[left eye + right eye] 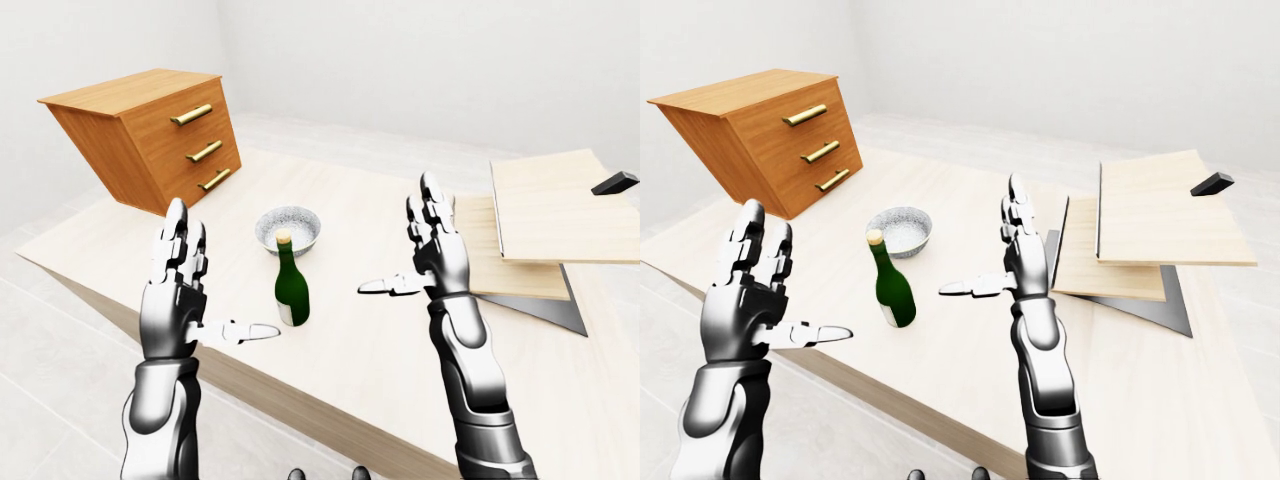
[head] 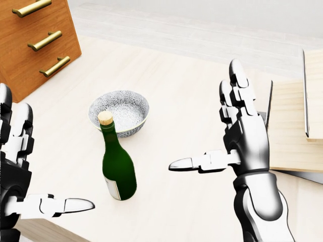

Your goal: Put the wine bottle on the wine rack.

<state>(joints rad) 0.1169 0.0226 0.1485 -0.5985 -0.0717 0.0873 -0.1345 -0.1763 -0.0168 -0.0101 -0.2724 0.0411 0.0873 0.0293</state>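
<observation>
**Bottle ungrasped, with a tip-over risk on approach**

The fingers (image 2: 237, 96) of the right hand (image 2: 246, 132) are spread wide and pointed upward, the thumb stretched sideways toward the view's left; nothing is held. The fingers (image 1: 178, 240) of the left hand (image 1: 180, 290) are likewise fully extended, the thumb reaching to the right, and nothing is gripped there either. Both hands are raised above the bench (image 1: 360, 350), palms turned inward, with the wine bottle (image 2: 118, 166) standing upright between them and apart from both.

The bottle is found near the bench's lower edge in the head view, cork uppermost, label low on its body. Just above it in that view lies a patterned bowl (image 2: 121, 112), near but seemingly not touching. At upper left a wooden drawer unit (image 1: 150, 135) is seen, oddly tilted. At right a structure of stacked wooden boards (image 1: 540, 225) is seen, judged to be the wine rack, though no cradles can be made out.

Several hazards are judged likely. A tall, narrow bottle could be toppled by a thumb or fingertip brushing its neck before a grip is closed, and it could then be rolled off the nearby bench edge. If it is pushed away instead, the bowl could be struck. A smooth glass body could be let slip by a loose three-finger hold during the carry to the right, and the sloping board surfaces could let it slide once released.
</observation>
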